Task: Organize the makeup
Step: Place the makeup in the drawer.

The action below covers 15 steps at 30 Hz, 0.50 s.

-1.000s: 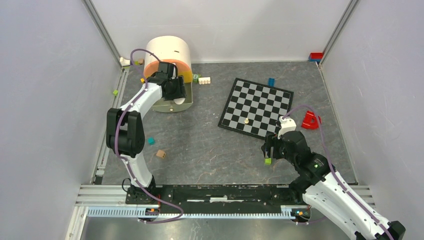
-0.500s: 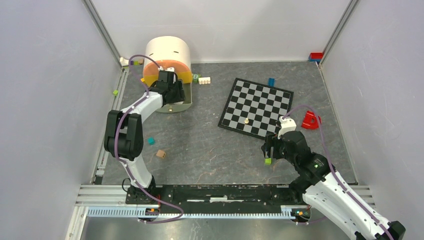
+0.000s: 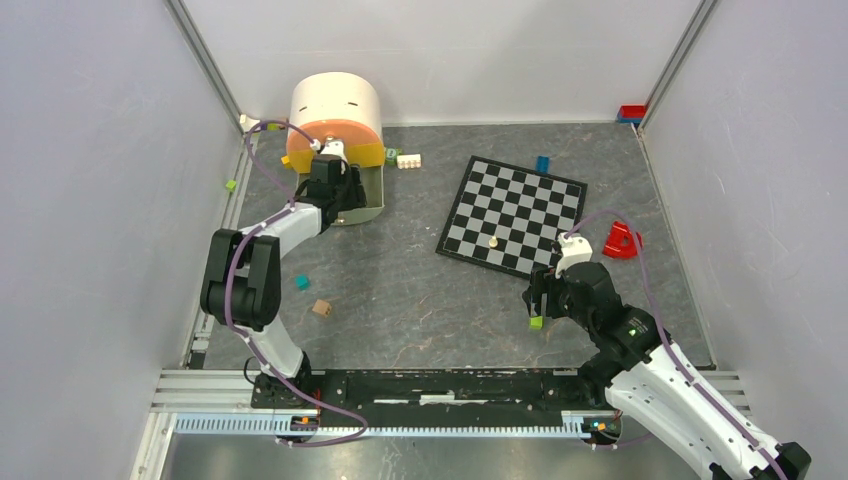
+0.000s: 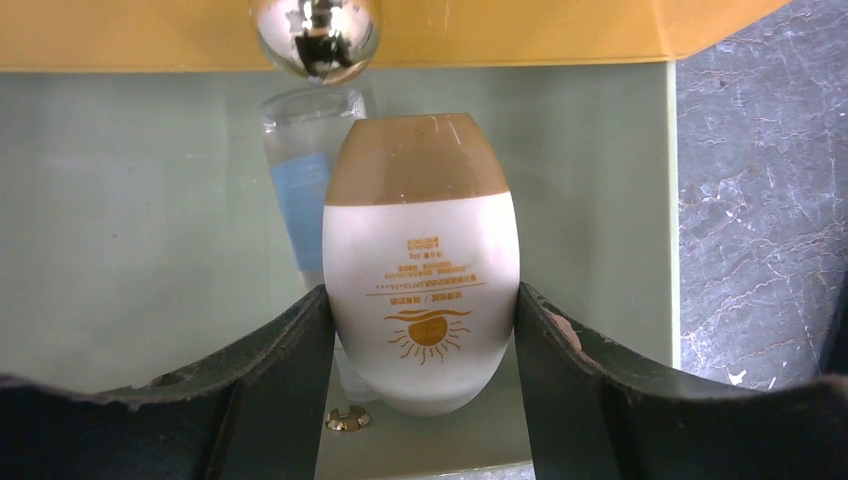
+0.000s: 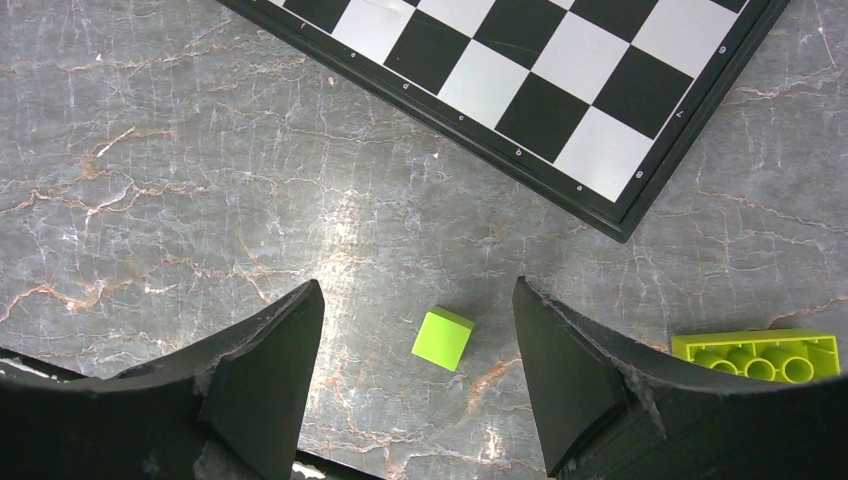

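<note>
My left gripper [image 4: 420, 295] is shut on the cream oval [image 4: 420, 270], a white bottle with a tan cap and an orange sun print. It holds the bottle over the pale green drawer [image 4: 130, 220] of the round cream-and-orange organizer [image 3: 335, 105]. A clear tube with a blue label [image 4: 300, 190] lies in the drawer behind the bottle. In the top view the left gripper [image 3: 335, 185] is at the drawer [image 3: 368, 208]. My right gripper [image 5: 415, 300] is open and empty above a lime cube [image 5: 442, 339]. Apart from the tube, other makeup is out of view.
A chrome knob [image 4: 315, 35] hangs on the orange panel above the drawer. The chessboard [image 3: 515, 210] lies centre right with a small cream piece [image 3: 493, 241] on it. A red object [image 3: 622, 240], a lime brick [image 5: 760, 355] and teal [image 3: 301, 282] and brown [image 3: 321, 308] cubes lie around.
My left gripper has moved a little left and further into the drawer mouth with the bottle in it. The right arm has not moved.
</note>
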Each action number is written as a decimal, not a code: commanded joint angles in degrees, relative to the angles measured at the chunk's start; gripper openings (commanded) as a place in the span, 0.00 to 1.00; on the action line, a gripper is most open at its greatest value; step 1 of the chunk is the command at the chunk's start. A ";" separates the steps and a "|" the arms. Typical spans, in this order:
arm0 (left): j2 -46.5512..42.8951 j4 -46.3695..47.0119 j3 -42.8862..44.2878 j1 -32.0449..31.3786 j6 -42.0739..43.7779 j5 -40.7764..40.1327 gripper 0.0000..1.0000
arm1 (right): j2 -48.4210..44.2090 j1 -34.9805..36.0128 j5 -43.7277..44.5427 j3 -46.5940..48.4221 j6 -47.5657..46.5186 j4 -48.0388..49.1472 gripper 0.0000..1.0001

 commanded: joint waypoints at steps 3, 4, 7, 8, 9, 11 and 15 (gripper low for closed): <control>0.24 5.14 1.18 0.13 3.41 0.91 0.40 | -0.21 -0.08 0.77 0.63 -1.15 -0.37 0.76; 0.63 5.14 1.37 0.13 3.26 1.04 0.41 | -0.17 -0.14 0.72 0.61 -1.16 -0.42 0.76; 1.36 4.27 2.06 0.17 3.12 1.04 0.48 | -0.24 -0.09 0.84 0.85 -1.37 -0.64 0.76; 1.64 3.81 2.47 0.13 3.07 0.98 0.50 | -0.16 -0.09 0.90 0.86 -1.46 -0.75 0.77; 1.74 3.45 2.70 0.13 3.04 0.80 0.52 | -0.32 -0.10 1.02 0.86 -1.42 -0.81 0.77; 1.83 3.30 2.72 0.11 3.04 0.88 0.54 | -0.25 -0.09 0.96 0.78 -1.46 -0.72 0.77; 1.92 2.45 3.09 -0.05 3.21 1.03 0.58 | -0.14 -0.10 0.89 0.73 -1.40 -0.64 0.77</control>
